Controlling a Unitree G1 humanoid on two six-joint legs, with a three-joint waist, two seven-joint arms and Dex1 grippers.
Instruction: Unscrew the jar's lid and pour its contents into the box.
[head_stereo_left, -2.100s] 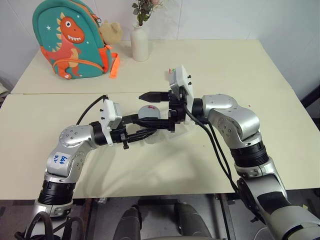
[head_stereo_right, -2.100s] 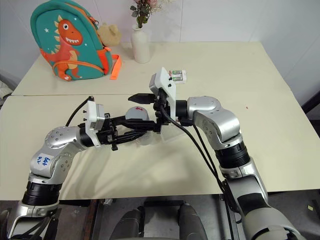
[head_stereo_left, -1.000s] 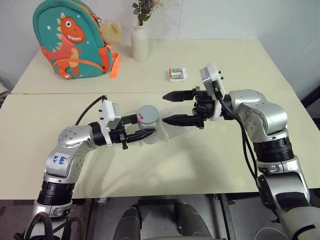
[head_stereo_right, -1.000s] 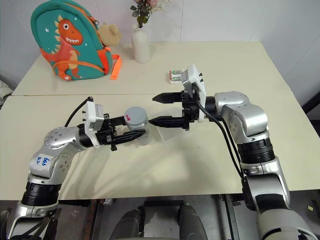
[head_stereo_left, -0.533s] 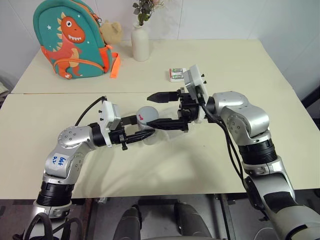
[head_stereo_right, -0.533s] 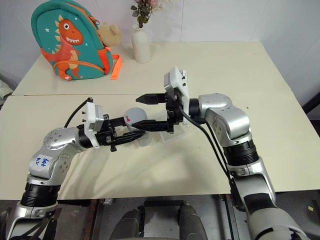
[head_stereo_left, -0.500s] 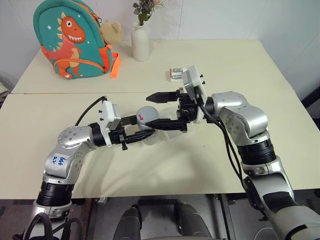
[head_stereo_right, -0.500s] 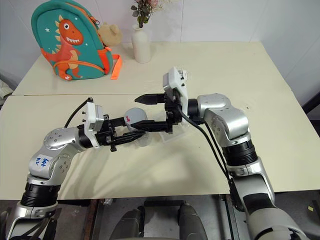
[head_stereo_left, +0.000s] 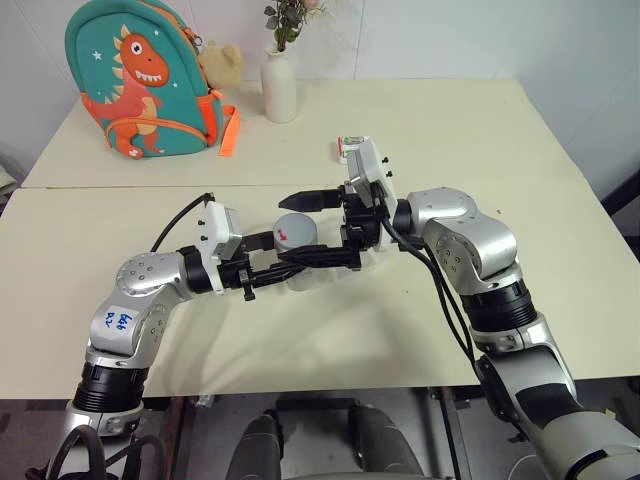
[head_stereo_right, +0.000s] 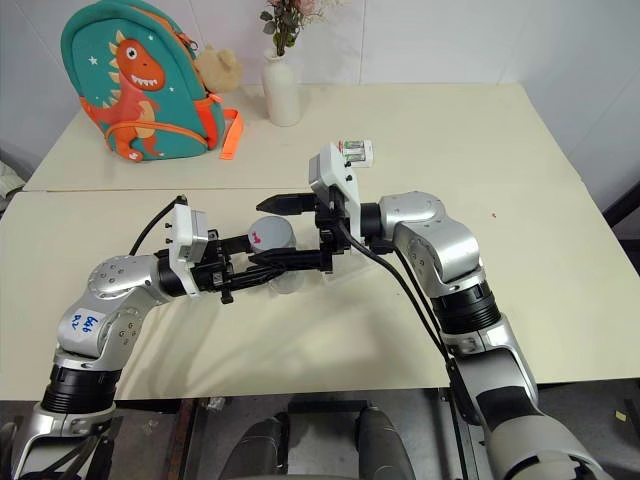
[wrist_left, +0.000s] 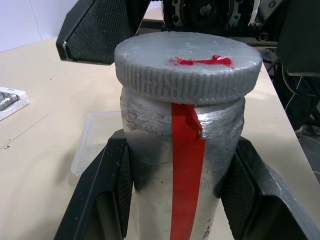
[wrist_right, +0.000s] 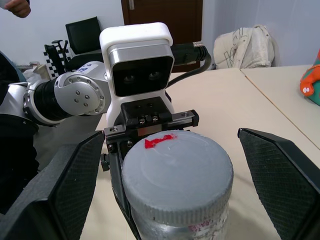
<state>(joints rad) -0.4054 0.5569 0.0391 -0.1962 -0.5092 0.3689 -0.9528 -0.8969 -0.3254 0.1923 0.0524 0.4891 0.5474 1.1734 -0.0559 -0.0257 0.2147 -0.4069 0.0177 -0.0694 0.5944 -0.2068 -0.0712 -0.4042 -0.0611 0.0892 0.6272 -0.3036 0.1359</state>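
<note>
- Since a second ago the right arm has moved only slightly, and the right gripper (head_stereo_left: 320, 229) has its two black fingers straddling the lid, one beyond it and one on the near side; a second ago they were already around the lid.
- The right gripper's fingers stand wide, on either side of the lid with a gap to each; they are as far apart as before and hold nothing.
- The left gripper (wrist_left: 175, 175) has not moved: it is clamped on the body of the small silvery jar (wrist_left: 175, 150), holding it upright above the cream tabletop (head_stereo_left: 300, 340).
- The jar is a short cylinder with a crinkled, foil-like skin and a strip of glossy red tape running down its side.
- The round silvery-grey lid (wrist_right: 176, 165) is as wide as the jar, ribbed around its edge, flat on top with a smear of red; it sits on the jar.
- The finger pads (wrist_right: 75, 175) are matt black with a fine pebbled texture and slanted tips.
- The small clear plastic box (wrist_left: 97, 137) with rounded corners lies on the table just to the right of the jar; it is mostly hidden by the jar and fingers.
- The contents cannot be seen through the jar's opaque wall.
- A small white-and-green pack (head_stereo_right: 357, 150) lies farther back, partly covered by the right wrist's white camera housing.
- At the table's far edge stand a teal dinosaur backpack (head_stereo_left: 140, 80) and a white vase (head_stereo_left: 279, 88), whose flowers are cut off at the top.
</note>
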